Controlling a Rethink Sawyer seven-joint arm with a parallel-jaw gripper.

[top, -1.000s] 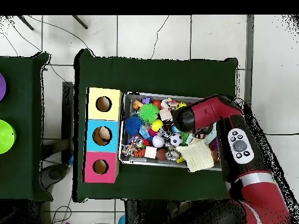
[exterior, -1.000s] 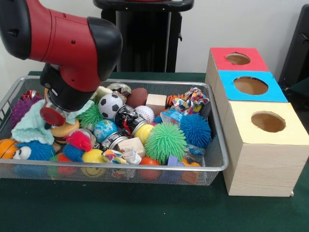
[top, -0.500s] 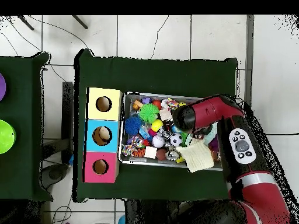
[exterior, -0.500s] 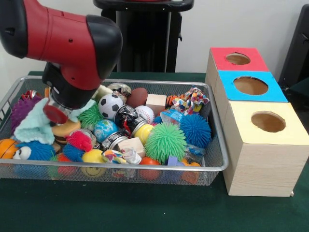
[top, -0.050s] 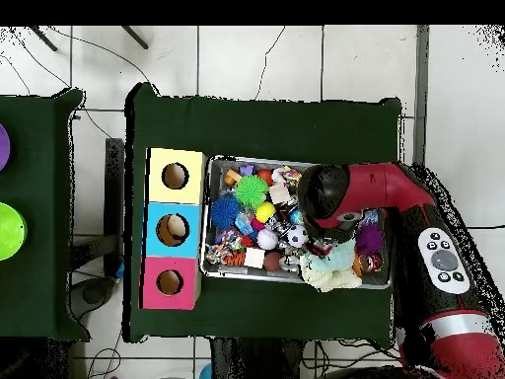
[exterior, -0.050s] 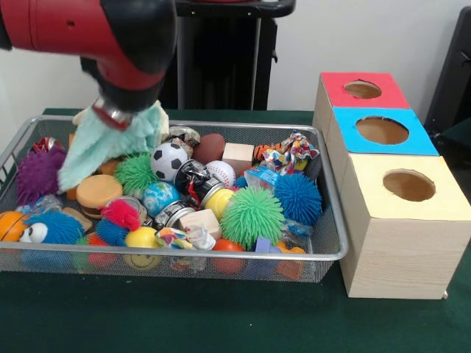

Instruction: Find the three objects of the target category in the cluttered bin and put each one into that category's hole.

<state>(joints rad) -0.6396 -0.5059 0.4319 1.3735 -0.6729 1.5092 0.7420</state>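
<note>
Mint-green soft cloth (exterior, -0.050s: pixel 110 140) is now in the air, hanging from my gripper (exterior, -0.050s: pixel 112 116). One second ago it lay low on the toys at this end of the wire mesh bin (exterior, -0.050s: pixel 335 220), and my wrist was down among them. Now my arm (exterior, -0.050s: pixel 88 33) is higher and the cloth comes up with it, so I judge the pick is good. My jaws are closed on the upper edge of the cloth, although the fabric hides the tips.

The long axis of the cloth runs downward from my jaws, a little slanted, and its free end points to the purple spiky ball (exterior, -0.050s: pixel 38 170) below. The three boxes with holes (exterior, -0.050s: pixel 383 131) are well apart from my jaws, past the other end of the bin. I judge the carry across comes next.
</note>
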